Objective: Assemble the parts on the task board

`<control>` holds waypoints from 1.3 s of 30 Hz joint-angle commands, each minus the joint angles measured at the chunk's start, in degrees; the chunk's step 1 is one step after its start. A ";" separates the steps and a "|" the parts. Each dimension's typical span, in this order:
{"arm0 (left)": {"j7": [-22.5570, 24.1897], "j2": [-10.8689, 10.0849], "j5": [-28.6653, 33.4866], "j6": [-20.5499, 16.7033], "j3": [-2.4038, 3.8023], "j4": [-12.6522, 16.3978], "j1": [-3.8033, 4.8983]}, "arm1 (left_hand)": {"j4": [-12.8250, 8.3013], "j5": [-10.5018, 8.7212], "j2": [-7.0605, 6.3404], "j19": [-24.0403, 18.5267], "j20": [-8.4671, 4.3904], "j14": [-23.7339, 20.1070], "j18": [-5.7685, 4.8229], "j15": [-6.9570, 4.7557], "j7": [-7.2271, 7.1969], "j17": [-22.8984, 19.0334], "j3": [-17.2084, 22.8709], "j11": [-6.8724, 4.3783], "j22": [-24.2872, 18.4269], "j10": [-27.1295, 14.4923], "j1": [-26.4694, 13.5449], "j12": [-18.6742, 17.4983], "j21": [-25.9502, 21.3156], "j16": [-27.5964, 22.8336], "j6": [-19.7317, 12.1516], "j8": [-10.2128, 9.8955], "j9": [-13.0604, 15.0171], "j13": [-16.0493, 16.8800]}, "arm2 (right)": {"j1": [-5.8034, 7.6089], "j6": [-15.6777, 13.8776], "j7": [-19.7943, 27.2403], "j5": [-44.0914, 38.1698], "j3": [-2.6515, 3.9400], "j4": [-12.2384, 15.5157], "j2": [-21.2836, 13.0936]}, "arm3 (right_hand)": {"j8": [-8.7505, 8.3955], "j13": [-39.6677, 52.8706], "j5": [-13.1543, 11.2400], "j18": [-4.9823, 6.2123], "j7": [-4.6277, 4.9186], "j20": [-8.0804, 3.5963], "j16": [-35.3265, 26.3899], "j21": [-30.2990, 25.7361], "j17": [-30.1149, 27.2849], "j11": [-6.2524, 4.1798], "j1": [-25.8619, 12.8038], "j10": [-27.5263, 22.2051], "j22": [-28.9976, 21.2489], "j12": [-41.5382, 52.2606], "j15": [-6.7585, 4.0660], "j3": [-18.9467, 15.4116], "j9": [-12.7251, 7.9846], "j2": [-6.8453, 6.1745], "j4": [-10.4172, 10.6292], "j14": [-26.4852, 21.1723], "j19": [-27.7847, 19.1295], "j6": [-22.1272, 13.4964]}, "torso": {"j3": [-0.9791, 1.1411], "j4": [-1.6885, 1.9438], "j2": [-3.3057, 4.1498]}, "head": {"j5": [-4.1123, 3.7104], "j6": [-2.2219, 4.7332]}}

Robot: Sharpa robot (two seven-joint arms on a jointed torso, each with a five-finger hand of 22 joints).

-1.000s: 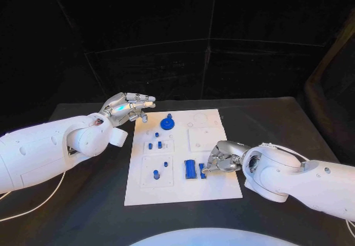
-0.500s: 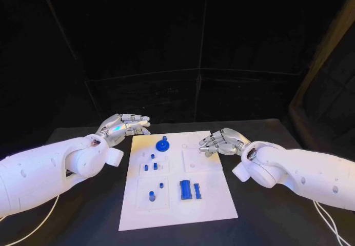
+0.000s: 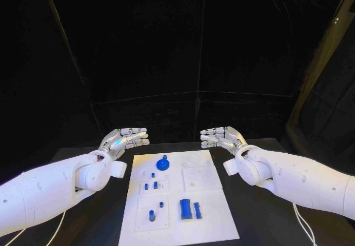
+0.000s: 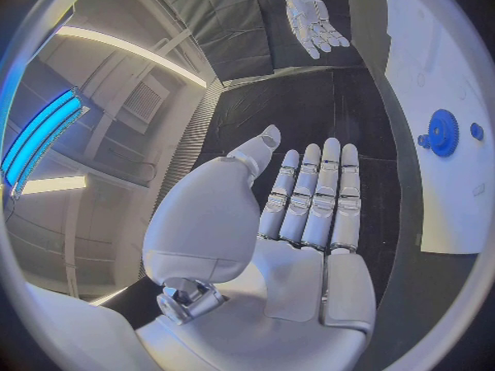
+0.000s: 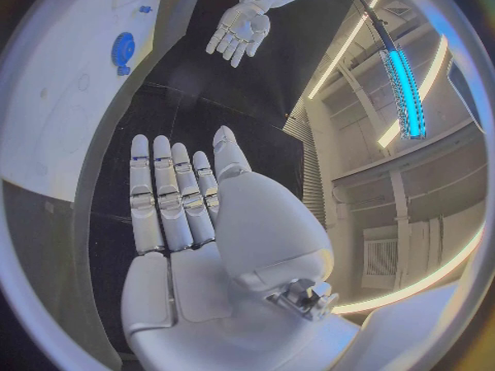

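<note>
The white task board (image 3: pixel 213 221) lies in the middle of the black table. On it a blue gear (image 3: pixel 162 164) stands near the far edge, small blue pegs (image 3: pixel 151 185) sit mid-board, and two blue blocks (image 3: pixel 190 209) lie side by side nearer me. My left hand (image 3: pixel 125 139) hovers beyond the board's far left corner, fingers straight and apart, holding nothing. My right hand (image 3: pixel 220 137) hovers beyond the far right corner, also flat and empty. The left wrist view shows the left hand's palm (image 4: pixel 304 214), the gear (image 4: pixel 444 132) and the right hand (image 4: pixel 314 21). The right wrist view shows the right hand's palm (image 5: pixel 176 198), the left hand (image 5: pixel 239 26) and the gear (image 5: pixel 124 49).
Two more blue pegs (image 3: pixel 155 211) stand in a square inset at the board's near left. Black table surface (image 3: pixel 266 225) runs on both sides of the board, and dark curtains close off the back.
The camera has tilted up. My right hand left the blue blocks and moved past the board's far right corner, spreading its fingers. My left hand's fingers straightened.
</note>
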 commanded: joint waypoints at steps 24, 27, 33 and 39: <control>2.92 -2.17 -2.77 -28.64 5.85 16.55 -5.95 | 4.35 -2.87 2.60 -31.41 -10.87 -38.70 -9.71 -8.29 -9.78 -11.01 -12.74 -9.72 -12.56 -40.58 -51.61 -9.69 -10.23 -12.57 -38.73 -5.99 -3.83 -3.58 | -1.76 -24.27 6.05 14.01 0.50 19.78 -4.82 | -3.97 -4.86 -7.35 -5.79 -10.84 -13.45 -4.09 -10.67 -6.30 -8.73 -59.63 -43.50 -7.07 -4.39 -6.94 9.53 -7.82 -8.11 0.58 -45.06 -39.01 -37.17 | 0.68 0.58 -0.82 | 3.05 -1.76; 3.30 -2.51 -3.19 -32.68 6.68 18.94 -6.78 | 4.35 -2.87 2.60 -33.04 -15.25 -40.73 -9.71 -8.29 -9.78 -11.01 -13.35 -9.72 -13.18 -42.71 -54.29 -9.69 -10.23 -12.57 -40.75 -5.99 -3.83 -3.58 | -1.90 -26.21 6.50 15.10 0.54 21.39 -5.23 | -3.97 -4.86 -7.35 -5.79 -10.84 -13.45 -4.09 -10.67 -6.30 -8.73 -62.65 -45.78 -7.07 -4.39 -6.94 13.54 -7.82 -8.11 0.58 -47.48 -41.07 -39.15 | 0.68 0.58 -0.82 | 3.05 -1.76; 3.67 -2.83 -3.60 -36.60 7.49 21.26 -7.59 | 4.35 -2.87 2.60 -35.48 -15.25 -43.89 -9.71 -8.29 -9.78 -11.01 -17.78 -9.72 -17.45 -45.98 -58.45 -9.69 -10.23 -12.57 -43.90 -5.99 -3.83 -3.58 | -1.94 -26.80 6.64 15.42 0.55 21.88 -5.35 | -3.97 -4.86 -7.35 -9.81 -10.84 -13.45 -4.09 -10.67 -6.30 -8.73 -67.42 -49.35 -7.07 -4.39 -6.94 13.54 -7.82 -8.11 0.58 -51.28 -44.46 -42.21 | 0.68 0.58 -0.82 | 3.05 -1.76; 3.70 -2.85 -3.62 -36.85 7.54 21.41 -7.64 | 4.35 -2.87 2.60 -37.21 -15.25 -45.97 -9.71 -8.29 -9.78 -11.01 -17.78 -9.72 -17.45 -48.12 -61.16 -9.69 -10.23 -12.57 -45.95 -5.99 -3.83 -3.58 | -1.94 -26.80 6.64 15.42 0.55 21.88 -5.35 | -3.97 -4.86 -7.35 -9.81 -10.84 -13.45 -4.09 -10.67 -6.30 -8.73 -70.56 -51.78 -7.07 -4.39 -6.94 13.54 -7.82 -8.11 0.58 -53.83 -46.64 -44.26 | 0.68 0.58 -0.82 | 3.05 -1.76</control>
